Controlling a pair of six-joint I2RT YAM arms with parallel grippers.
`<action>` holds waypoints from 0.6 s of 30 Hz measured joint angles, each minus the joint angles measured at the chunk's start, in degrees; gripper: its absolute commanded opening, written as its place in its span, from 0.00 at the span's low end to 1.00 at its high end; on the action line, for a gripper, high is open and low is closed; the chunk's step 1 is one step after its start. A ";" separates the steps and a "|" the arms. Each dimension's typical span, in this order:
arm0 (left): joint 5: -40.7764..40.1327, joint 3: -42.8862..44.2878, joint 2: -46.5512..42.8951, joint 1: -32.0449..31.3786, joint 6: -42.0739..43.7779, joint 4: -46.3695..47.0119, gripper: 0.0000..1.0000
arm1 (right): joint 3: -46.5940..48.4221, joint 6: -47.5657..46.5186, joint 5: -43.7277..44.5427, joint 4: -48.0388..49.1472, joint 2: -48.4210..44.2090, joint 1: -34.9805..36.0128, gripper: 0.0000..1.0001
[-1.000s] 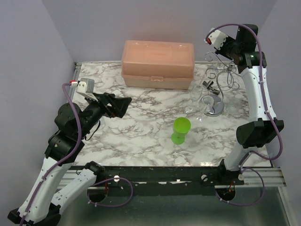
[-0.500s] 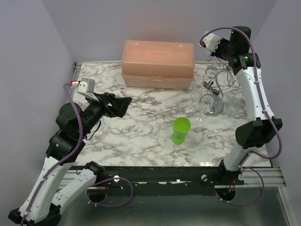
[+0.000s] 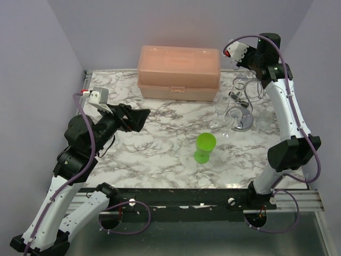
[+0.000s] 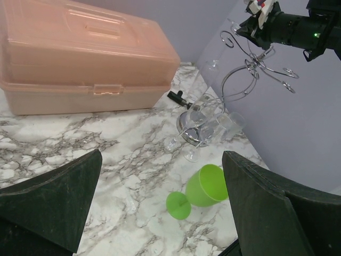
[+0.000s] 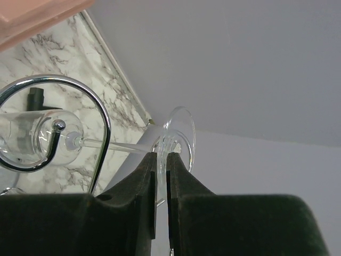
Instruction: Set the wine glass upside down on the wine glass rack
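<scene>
My right gripper (image 5: 161, 156) is shut on the round foot of a clear wine glass (image 5: 183, 130). The glass's stem runs left through a curled arm of the silver wine glass rack (image 5: 102, 109), with its bowl (image 5: 32, 140) on the arm's far side. From above, the right gripper (image 3: 248, 60) sits high over the rack (image 3: 241, 121) at the back right. My left gripper (image 3: 139, 120) hovers open over the table's left half, nothing between its fingers (image 4: 53, 200).
A pink lidded box (image 3: 178, 72) stands at the back centre. A green plastic goblet (image 3: 204, 146) sits on the marble table (image 3: 160, 154) in front of the rack. Other clear glasses (image 3: 221, 113) crowd the rack's round base. Walls close in at left, back and right.
My right gripper has shifted left and slightly forward over the top of the rack, carrying the glass by its foot. The left arm has stayed still.
</scene>
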 measured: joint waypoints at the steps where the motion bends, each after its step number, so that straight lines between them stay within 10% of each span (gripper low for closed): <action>1: 0.04 0.00 0.11 0.02 0.02 0.20 0.99 | -0.07 0.02 0.04 0.00 -0.09 0.04 0.16; 18: 0.39 -0.15 0.04 0.39 -0.02 0.70 0.98 | -0.04 2.29 -0.85 -2.97 -0.20 0.66 0.31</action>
